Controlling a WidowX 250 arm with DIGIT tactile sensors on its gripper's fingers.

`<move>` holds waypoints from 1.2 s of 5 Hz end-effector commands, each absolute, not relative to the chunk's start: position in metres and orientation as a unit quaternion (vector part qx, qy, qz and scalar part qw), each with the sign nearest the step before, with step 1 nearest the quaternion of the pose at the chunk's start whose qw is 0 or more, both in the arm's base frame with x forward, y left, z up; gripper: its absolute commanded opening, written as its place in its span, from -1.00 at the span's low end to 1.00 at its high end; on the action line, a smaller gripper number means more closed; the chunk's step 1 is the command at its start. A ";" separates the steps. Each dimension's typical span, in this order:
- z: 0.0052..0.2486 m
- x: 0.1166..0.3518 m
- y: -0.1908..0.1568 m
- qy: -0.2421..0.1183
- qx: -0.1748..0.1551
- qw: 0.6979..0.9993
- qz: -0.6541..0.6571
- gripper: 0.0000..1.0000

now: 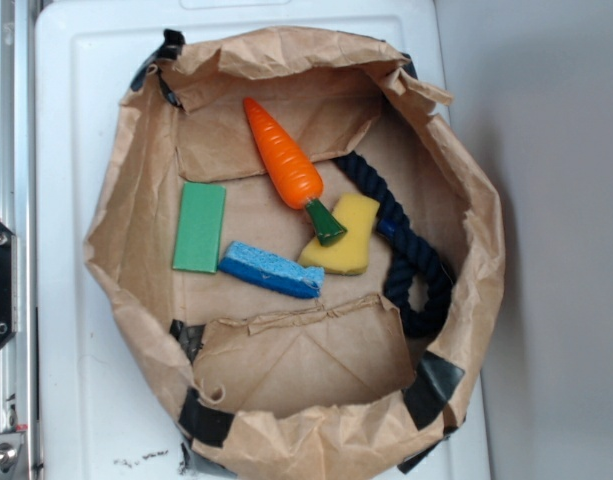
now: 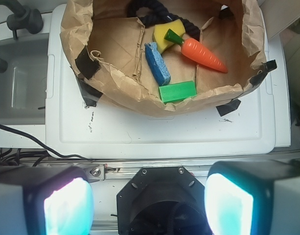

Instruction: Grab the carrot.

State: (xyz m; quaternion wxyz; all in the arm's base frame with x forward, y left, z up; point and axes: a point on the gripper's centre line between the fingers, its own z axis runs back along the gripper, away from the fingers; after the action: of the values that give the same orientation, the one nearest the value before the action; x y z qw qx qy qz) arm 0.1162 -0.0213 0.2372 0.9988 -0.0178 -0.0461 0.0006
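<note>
The carrot (image 1: 283,155) is glossy orange with a dark-green stem and lies slanted inside the brown paper bag (image 1: 136,170). Its stem end rests on the yellow sponge piece (image 1: 346,240). In the wrist view the carrot (image 2: 203,55) shows at the top, far from my gripper (image 2: 149,205). The gripper is open, with its two glowing pads (image 2: 66,208) wide apart at the bottom edge and nothing between them. It hangs over the rail outside the bag and does not show in the exterior view.
Also in the bag lie a green block (image 1: 200,227), a blue sponge (image 1: 271,270) and a dark navy rope (image 1: 411,265) along the right wall. The bag stands on a white lid (image 1: 76,400). A black mount (image 2: 162,193) sits below the gripper.
</note>
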 end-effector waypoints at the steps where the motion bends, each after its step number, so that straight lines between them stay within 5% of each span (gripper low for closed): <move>1: 0.237 0.116 -0.021 -0.046 -0.018 0.999 0.001 1.00; 4: 0.238 0.184 -0.009 -0.082 0.001 0.996 -0.044 1.00; 6: 0.207 0.218 -0.003 -0.067 0.005 0.984 -0.165 1.00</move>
State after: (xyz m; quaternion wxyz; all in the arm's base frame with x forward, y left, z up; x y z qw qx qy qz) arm 0.2173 -0.0014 0.1981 0.9848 0.0033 -0.0515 -0.1658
